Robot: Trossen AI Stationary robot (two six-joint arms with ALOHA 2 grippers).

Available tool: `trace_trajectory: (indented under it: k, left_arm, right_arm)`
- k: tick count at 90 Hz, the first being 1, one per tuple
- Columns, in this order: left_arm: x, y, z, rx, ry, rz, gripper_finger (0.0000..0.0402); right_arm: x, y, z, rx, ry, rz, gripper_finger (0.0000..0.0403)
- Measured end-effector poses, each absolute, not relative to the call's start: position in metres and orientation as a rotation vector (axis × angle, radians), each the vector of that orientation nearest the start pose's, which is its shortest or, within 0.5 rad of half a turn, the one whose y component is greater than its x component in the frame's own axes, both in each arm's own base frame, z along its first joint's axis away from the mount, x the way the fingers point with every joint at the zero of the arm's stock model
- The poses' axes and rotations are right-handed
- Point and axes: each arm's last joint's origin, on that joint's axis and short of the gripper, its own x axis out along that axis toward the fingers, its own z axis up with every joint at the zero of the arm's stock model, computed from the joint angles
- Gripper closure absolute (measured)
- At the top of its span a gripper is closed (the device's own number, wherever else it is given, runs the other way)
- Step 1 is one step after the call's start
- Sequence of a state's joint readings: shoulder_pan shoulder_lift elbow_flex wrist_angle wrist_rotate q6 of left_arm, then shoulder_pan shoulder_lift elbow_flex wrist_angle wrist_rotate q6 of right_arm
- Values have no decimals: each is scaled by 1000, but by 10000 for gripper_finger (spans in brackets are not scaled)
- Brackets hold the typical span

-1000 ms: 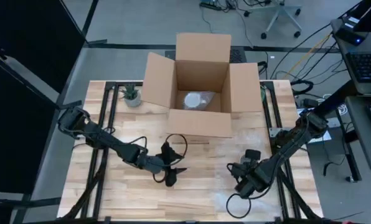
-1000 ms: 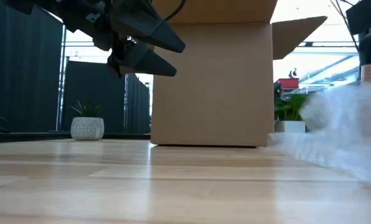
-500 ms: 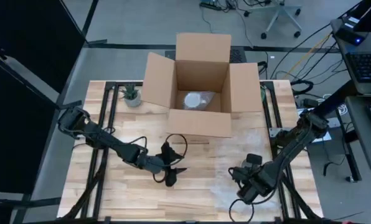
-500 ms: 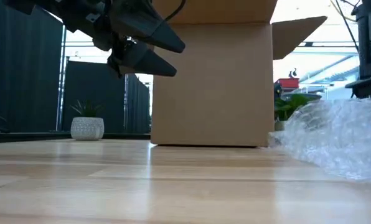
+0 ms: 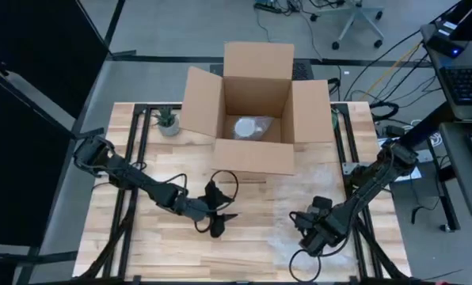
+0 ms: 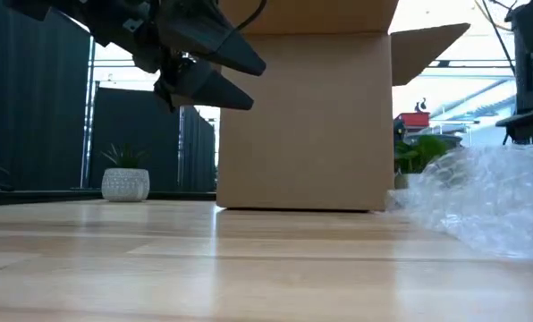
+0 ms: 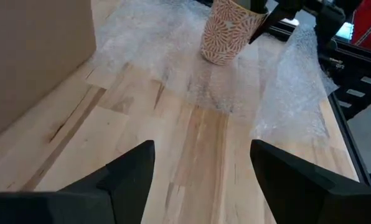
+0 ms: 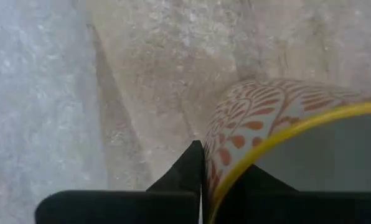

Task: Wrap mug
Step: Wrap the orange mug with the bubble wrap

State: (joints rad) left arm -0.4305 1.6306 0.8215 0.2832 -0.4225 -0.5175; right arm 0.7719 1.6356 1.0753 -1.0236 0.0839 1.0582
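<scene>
On the bubble wrap [image 7: 235, 81] at the table's right, the right gripper [image 5: 315, 224] pinches the patterned mug [image 7: 226, 32] by its rim, seemingly placing it for wrapping; next, release and fold, while the left gripper [image 5: 220, 215] waits open mid-table

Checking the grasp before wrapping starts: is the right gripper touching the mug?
Touching. The right wrist view shows the right gripper with one finger outside and one inside the mug, pinching its yellow rim.
</scene>
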Motion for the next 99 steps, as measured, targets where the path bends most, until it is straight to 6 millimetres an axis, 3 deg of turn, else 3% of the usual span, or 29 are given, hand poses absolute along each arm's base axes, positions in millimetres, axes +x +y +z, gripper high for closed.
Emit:
trace_trajectory:
  k: [20, 47, 67, 99]
  left_arm:
    - [305, -127, 184, -290, 466, 115, 149]
    - [304, -127, 184, -290, 466, 113, 149]
    - [304, -127, 184, -290, 466, 112, 149]
    - [304, -127, 184, -290, 467, 110, 149]
  right_arm:
    - [199, 190, 189, 196, 1503, -291, 353]
    - [201, 193, 195, 218, 1499, -288, 249]
    - [203, 196, 222, 185, 1517, -296, 209]
    - [201, 203, 265, 146, 1525, -285, 208]
